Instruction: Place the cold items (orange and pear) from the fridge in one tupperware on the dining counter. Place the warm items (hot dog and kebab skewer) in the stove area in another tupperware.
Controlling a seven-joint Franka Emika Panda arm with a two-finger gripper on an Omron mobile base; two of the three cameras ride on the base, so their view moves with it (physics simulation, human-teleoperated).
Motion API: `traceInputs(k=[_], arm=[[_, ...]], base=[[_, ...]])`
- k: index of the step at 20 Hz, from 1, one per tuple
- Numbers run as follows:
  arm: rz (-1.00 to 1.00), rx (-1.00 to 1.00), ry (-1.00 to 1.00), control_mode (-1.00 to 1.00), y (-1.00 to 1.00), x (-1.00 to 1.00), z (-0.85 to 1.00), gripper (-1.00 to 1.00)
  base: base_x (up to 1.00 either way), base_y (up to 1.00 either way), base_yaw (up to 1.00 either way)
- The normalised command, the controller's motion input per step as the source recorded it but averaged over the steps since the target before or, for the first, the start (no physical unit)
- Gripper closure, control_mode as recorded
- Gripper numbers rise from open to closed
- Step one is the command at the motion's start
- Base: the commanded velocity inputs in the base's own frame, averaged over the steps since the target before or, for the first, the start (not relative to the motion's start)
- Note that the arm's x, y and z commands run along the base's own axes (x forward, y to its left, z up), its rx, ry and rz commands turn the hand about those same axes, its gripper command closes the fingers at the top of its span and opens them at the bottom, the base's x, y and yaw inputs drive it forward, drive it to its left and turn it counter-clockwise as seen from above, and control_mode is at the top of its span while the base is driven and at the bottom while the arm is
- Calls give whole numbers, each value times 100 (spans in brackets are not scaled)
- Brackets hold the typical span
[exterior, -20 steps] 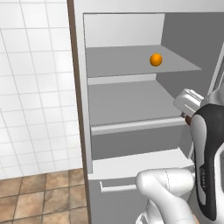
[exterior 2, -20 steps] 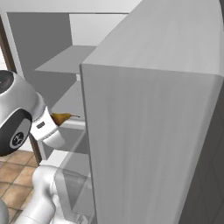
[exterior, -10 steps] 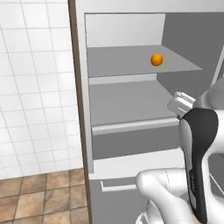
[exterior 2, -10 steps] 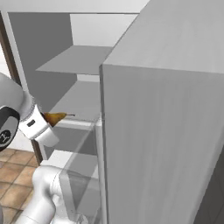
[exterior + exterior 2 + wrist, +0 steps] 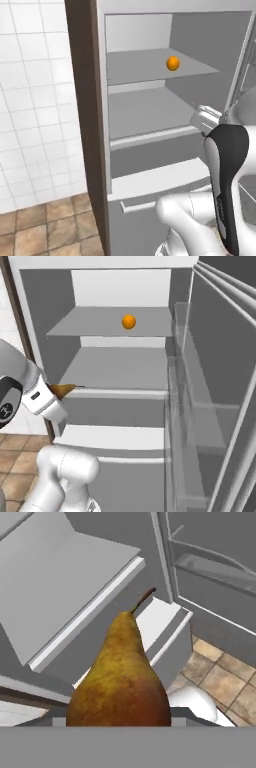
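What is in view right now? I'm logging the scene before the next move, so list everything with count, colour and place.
orange: one, orange, on the upper fridge shelf, towards the front.
pear: one, golden brown with a dark stem, held in the gripper, out in front of the fridge's lower part.
fridge: one, grey and white inside, standing open, with two shelves and drawers below.
fridge door: one, grey with clear bins, swung open on the right.
wall tiles: many, white, left of the fridge.
floor tiles: many, brown, below the wall.
gripper: one, white with dark tips, shut on the pear, in front of the lower shelf's edge.
arm: one, white and black, rising before the fridge.
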Motion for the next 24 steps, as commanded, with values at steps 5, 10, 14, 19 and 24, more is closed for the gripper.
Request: traceInputs(k=[5,10,14,19,24], arm=[[0,0,0,100,0,0,0,100],[0,0,0,100,0,0,0,100],[0,0,0,100,0,0,0,100],[0,0,0,100,0,0,0,100],[0,0,0,100,0,0,0,100]], base=[[-57,28,-98],[-68,33,-100],[-74,39,-100],[-77,46,-100],[-79,41,-100]])
